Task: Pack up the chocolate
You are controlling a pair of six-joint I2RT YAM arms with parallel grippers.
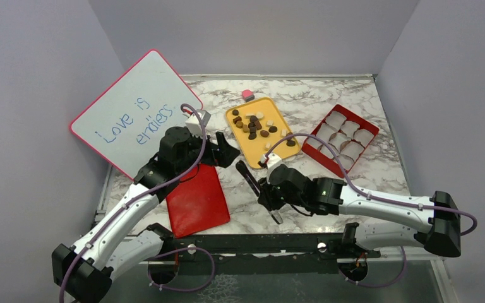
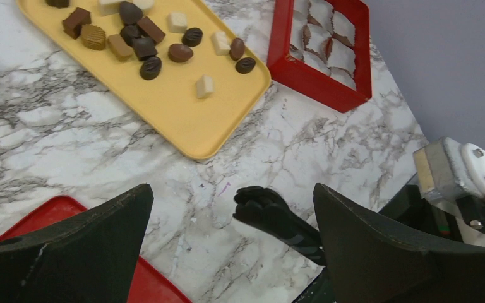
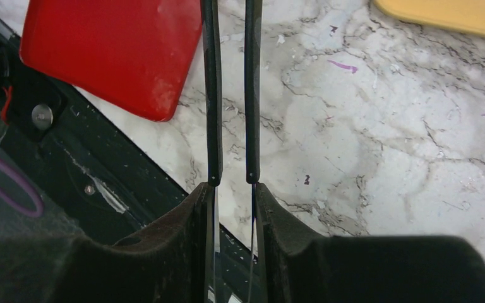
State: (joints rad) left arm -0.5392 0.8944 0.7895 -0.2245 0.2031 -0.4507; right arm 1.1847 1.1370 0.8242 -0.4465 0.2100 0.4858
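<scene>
Whiteboard [image 1: 129, 107]: upper left of the top view, handwritten words on it.
Left gripper [image 1: 226, 151]: jaws spread wide with nothing between them, over the table [image 1: 379, 170], left of the tray.
Red lid [image 1: 197, 199]: flat, lower left of centre.
Right gripper [image 3: 232, 189]: jaws pinching thin black tongs [image 3: 213, 95], centre of the top view.
Chocolate [image 2: 151, 66]: loose dark, brown and cream pieces on the yellow tray [image 2: 183, 120], upper centre.
Pink cube [image 1: 247, 95]: just beyond the tray's far edge.
Red box [image 2: 309, 79]: right of the tray, white paper cups inside.
</scene>
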